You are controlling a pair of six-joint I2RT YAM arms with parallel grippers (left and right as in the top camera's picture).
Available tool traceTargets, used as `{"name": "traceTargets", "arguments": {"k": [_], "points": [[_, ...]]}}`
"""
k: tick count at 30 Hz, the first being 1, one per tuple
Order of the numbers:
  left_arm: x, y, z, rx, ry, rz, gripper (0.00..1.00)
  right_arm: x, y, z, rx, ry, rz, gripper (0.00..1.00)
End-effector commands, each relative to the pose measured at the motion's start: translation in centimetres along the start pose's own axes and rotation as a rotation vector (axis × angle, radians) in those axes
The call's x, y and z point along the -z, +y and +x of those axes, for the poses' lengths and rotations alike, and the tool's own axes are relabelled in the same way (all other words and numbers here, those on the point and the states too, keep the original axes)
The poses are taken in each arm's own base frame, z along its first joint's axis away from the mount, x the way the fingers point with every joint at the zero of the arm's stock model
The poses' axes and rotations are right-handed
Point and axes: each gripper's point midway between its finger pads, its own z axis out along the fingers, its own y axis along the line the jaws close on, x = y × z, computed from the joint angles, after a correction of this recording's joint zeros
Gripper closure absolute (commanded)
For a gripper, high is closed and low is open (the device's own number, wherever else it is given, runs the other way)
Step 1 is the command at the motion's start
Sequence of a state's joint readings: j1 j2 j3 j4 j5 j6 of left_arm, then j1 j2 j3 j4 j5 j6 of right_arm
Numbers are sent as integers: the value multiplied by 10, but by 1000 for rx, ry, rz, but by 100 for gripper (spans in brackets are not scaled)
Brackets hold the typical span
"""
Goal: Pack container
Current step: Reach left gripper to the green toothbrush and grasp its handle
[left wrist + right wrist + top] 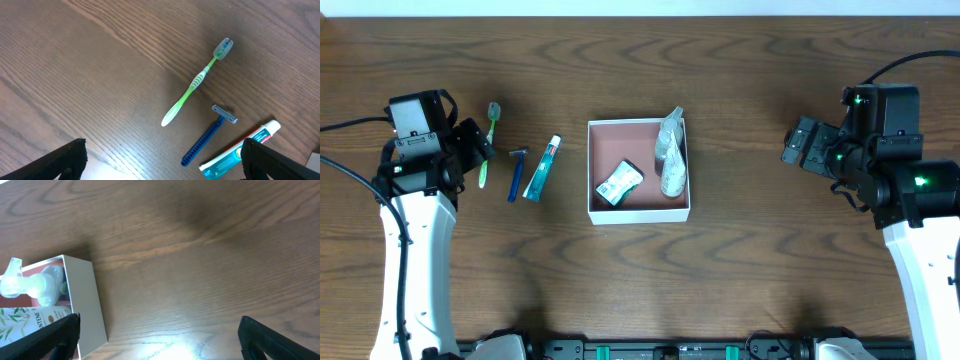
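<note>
The container [638, 213], a square white box with a reddish-pink inside, sits mid-table. In it lie a small white and green packet [619, 183] and two pale bottles. Its white wall [85, 300] and the bottles [30, 282] show in the right wrist view. Left of the box lie a green toothbrush [489, 145] [195, 85], a blue razor [517, 172] [207, 136] and a toothpaste tube [542, 168] [240, 150]. My left gripper [478, 143] [162, 162] is open and empty over the toothbrush. My right gripper [798, 145] [160, 337] is open and empty, right of the box.
The dark wooden table [750, 260] runs under everything. A pale strip [640, 6] marks its far edge. Black arm bases [670, 348] sit along the near edge.
</note>
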State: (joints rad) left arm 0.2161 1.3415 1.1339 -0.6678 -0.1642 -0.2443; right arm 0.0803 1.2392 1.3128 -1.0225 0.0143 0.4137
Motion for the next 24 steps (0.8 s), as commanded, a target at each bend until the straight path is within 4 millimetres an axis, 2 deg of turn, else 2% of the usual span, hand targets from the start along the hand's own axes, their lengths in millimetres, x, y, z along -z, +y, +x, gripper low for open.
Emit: {"name": "traceTargets", "arguments": {"k": [1, 10, 16, 19, 21, 24], "points": [[-6, -4, -7, -80, 4, 15, 2, 1, -1, -1, -19, -5, -1, 1], [-62, -13, 12, -299, 120, 18, 2, 1, -1, -1, -19, -6, -2, 1], [-101, 11, 8, -340, 142, -16, 2, 1, -1, -1, -19, -5, -1, 1], [-114, 15, 7, -378, 139, -21, 1, 1, -1, -1, -19, -5, -1, 1], [-120, 10, 5, -403, 127, -1, 1, 1, -1, -1, -19, -5, -1, 1], [-124, -10, 1, -454, 95, 102, 1, 1, -1, -1, -19, -5, -1, 1]]}}
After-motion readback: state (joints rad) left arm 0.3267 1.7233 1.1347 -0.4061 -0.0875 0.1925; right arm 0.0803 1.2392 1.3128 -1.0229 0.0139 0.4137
